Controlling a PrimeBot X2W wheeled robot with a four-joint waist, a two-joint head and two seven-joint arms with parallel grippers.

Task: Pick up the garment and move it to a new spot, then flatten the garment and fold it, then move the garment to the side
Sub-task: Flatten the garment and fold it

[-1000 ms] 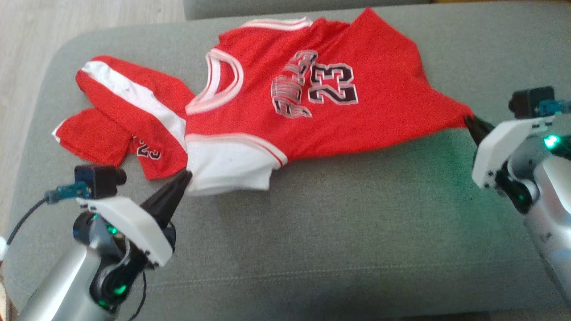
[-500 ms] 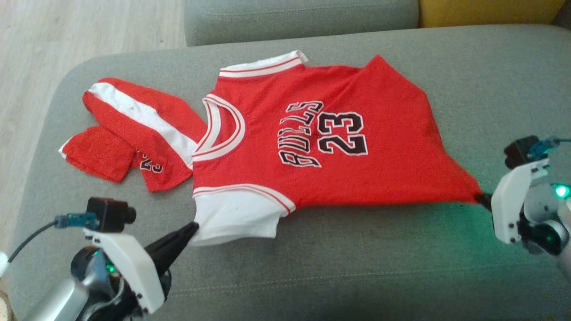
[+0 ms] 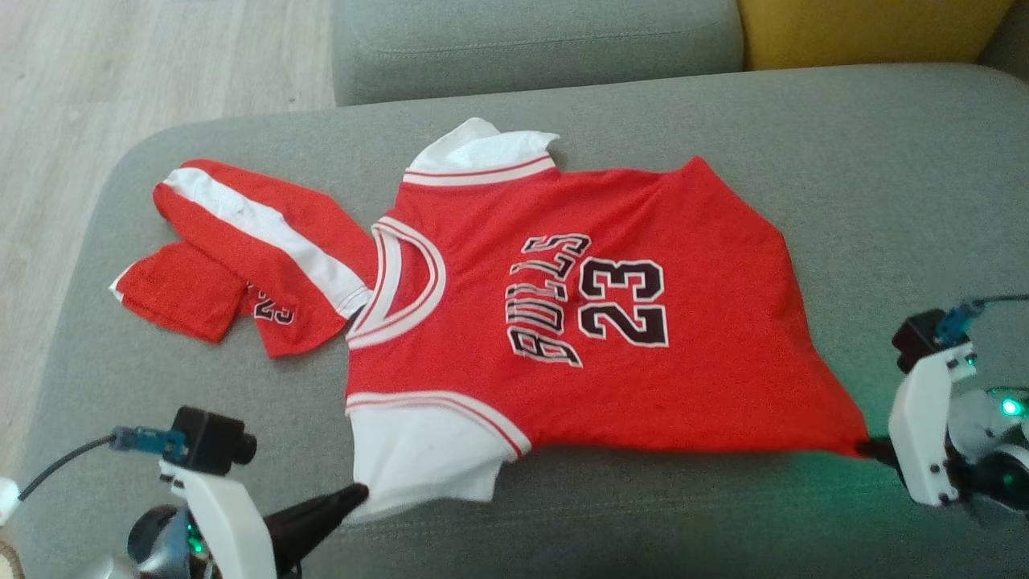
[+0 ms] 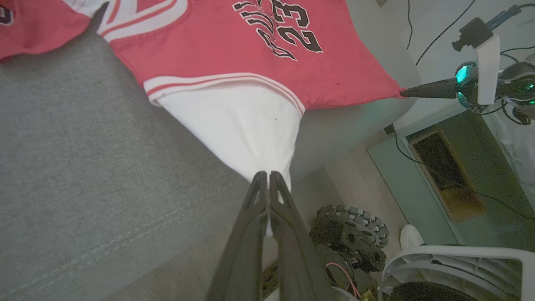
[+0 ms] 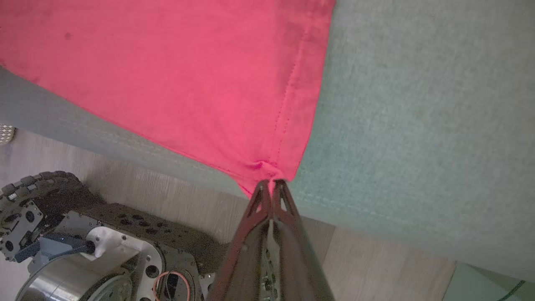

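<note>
The garment (image 3: 579, 322), a bright red jersey with white sleeves and "BULLS 23" on the chest, lies spread face up on the grey cushion (image 3: 723, 515), collar toward the left. My left gripper (image 3: 360, 490) is shut on the edge of the near white sleeve (image 4: 234, 125); the left wrist view shows its closed tips (image 4: 267, 174) pinching the white cloth. My right gripper (image 3: 870, 445) is shut on the red hem corner (image 5: 267, 169), and the cloth is drawn taut toward it. The far white sleeve (image 3: 482, 149) is crumpled at the back.
Red shorts with a white stripe (image 3: 241, 257) lie on the cushion's left part, touching the jersey's collar side. A second grey cushion (image 3: 530, 40) and a yellow one (image 3: 868, 28) sit behind. Wooden floor (image 3: 120, 72) lies to the left. My wheeled base (image 5: 83, 234) is below the cushion's front edge.
Both grippers have drawn the jersey toward the cushion's near edge, still holding sleeve and hem corner. The far sleeve has come into view. The camera has also shifted.
</note>
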